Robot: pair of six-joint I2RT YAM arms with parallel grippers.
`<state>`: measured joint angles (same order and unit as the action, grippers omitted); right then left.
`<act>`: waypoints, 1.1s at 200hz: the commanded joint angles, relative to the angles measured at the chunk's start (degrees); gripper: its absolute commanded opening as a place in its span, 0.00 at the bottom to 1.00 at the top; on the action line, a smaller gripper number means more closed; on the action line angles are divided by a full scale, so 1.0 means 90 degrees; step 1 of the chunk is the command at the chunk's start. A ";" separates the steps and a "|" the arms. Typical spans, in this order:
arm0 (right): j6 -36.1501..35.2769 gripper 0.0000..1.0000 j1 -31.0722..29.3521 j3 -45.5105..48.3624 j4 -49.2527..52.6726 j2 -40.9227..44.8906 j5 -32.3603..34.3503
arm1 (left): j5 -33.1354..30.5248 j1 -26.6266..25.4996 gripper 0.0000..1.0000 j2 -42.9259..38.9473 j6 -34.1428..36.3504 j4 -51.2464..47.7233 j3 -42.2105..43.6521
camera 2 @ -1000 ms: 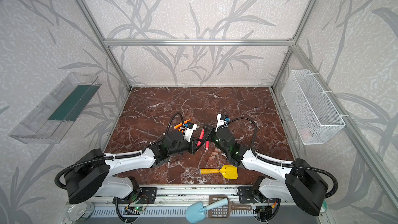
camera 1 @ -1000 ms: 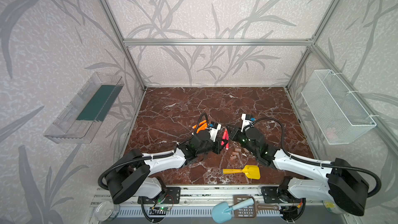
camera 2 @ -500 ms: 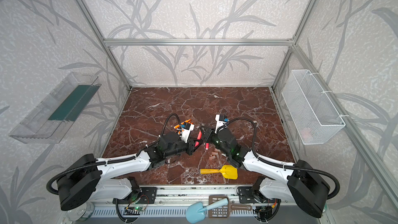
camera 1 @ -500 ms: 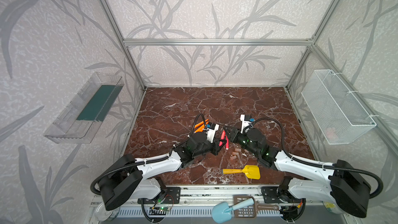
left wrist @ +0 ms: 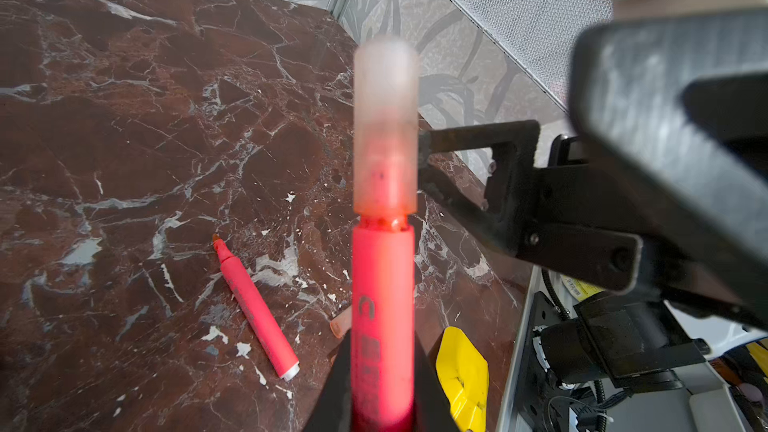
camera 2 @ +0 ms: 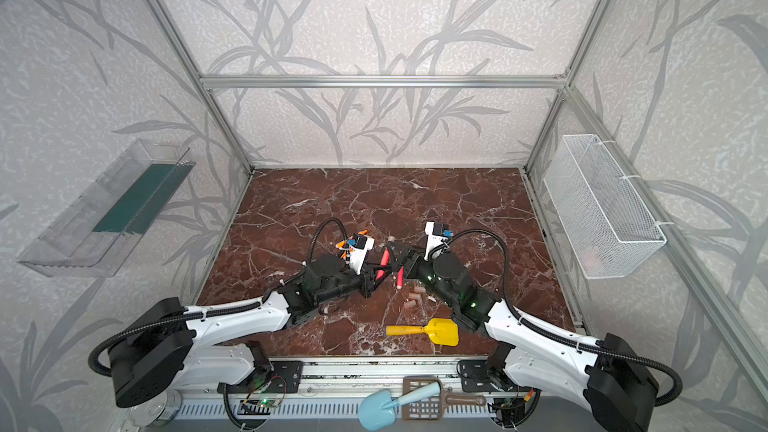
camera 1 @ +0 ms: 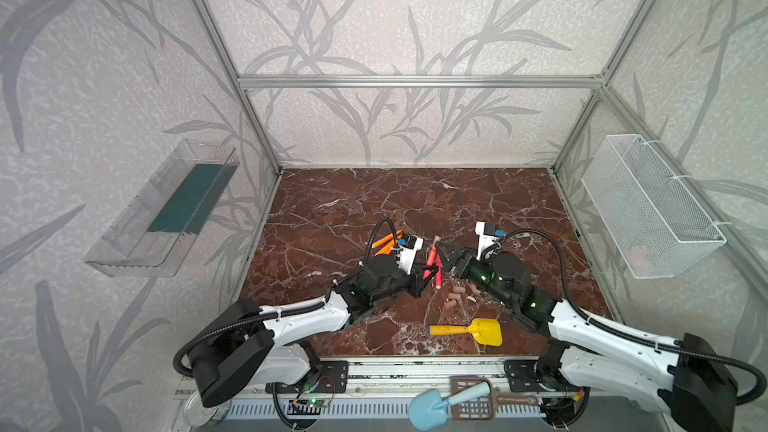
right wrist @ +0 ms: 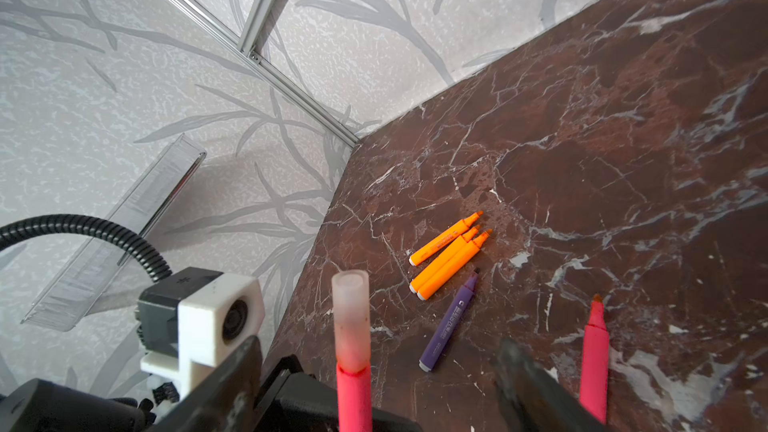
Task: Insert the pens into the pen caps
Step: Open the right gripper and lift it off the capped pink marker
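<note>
My left gripper [left wrist: 382,367] is shut on a pink-red pen [left wrist: 382,284] that points up and away from it. A translucent pen cap [left wrist: 385,126] sits over that pen's tip. My right gripper [right wrist: 374,363] is open, with one finger on each side of the capped pen [right wrist: 353,388] and not touching it. In both top views the two grippers meet at mid-table [camera 1: 422,278] [camera 2: 399,255]. A second pink-red pen [right wrist: 595,351] lies uncapped on the marble. Three orange pens [right wrist: 449,255] and a purple pen [right wrist: 449,326] lie behind the left arm. At least four loose pen caps [camera 1: 454,297] lie near the right arm.
A yellow toy shovel [camera 1: 478,330] lies near the front edge. A wire basket [camera 1: 652,209] hangs on the right wall and a clear tray [camera 1: 166,209] on the left wall. A blue scoop [camera 1: 432,407] and a brown sieve [camera 1: 473,403] rest on the front rail.
The right gripper's jaws have opened and let go of the cap, which stays on the pen's tip. The left gripper still holds the pen in nearly the same place.
</note>
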<state>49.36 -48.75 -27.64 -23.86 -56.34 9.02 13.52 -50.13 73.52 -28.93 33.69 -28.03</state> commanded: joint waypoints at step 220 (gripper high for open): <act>-0.0216 0.29 0.0309 -0.1608 0.1026 -0.1719 -0.0708 | 0.0046 -0.0084 0.00 0.0108 0.0785 -0.0658 -0.0283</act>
<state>48.01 -46.06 -39.97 -14.92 -71.59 3.42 14.68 -50.63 74.17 -22.65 27.62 -28.91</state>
